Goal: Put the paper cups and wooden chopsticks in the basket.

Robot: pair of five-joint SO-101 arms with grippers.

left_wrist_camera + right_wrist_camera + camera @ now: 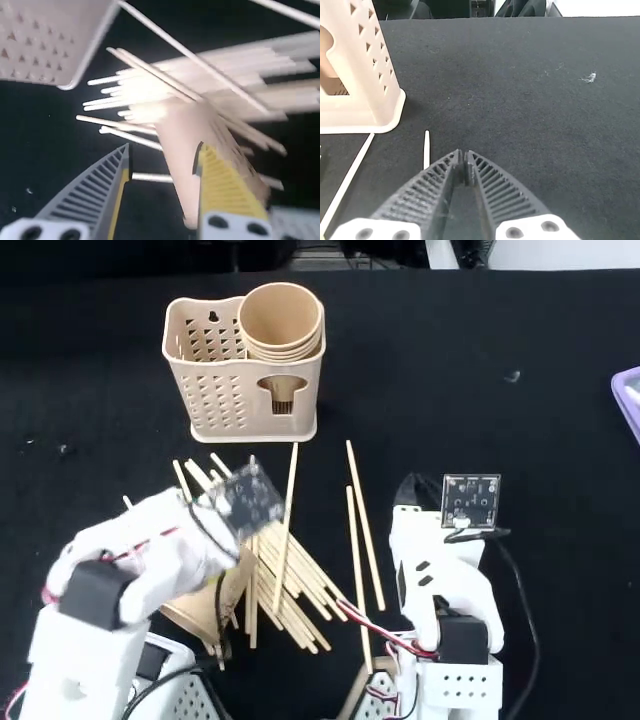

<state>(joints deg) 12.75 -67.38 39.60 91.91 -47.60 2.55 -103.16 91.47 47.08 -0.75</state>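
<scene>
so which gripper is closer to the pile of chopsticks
Left. The left gripper is right over the chopstick pile; the right gripper sits off to its side, above the mat.

closed hand [464, 160], basket [360, 85], chopsticks [426, 149]

Pile part covered, basket cropped

In the high view the left arm [150, 550] hides part of the chopsticks [300, 600] and most of a cup [192, 618]. The left wrist view blurs both and crops the basket [50, 40]. A purple thing [628, 400] is cut off.
</scene>
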